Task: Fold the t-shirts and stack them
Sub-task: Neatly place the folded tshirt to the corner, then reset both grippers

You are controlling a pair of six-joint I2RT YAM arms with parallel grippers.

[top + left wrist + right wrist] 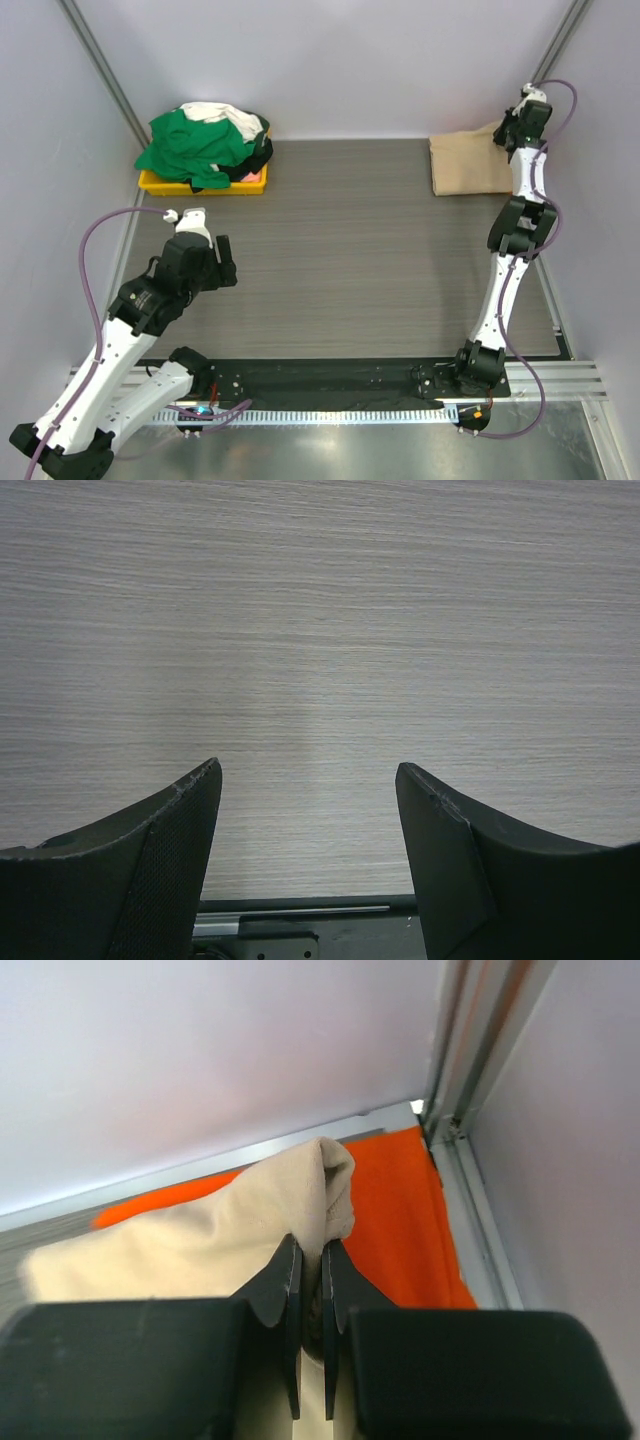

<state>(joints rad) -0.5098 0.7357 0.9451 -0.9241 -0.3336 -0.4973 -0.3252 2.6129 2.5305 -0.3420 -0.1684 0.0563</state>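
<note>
Tan-beige t-shirt [468, 165] lies folded well right of the yellow tray [158, 182], seen from overhead. Left wrist: the left gripper [308, 770] gapes wide over bare table [320, 600]. Right wrist: the right gripper [311, 1252] pinches the tan-beige t-shirt, which lies on an orange t-shirt [400, 1220] hidden from overhead.

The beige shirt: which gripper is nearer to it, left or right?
Right. The right gripper is shut on a fold of the beige shirt; the left gripper hangs open over the table, well apart from it.
</note>
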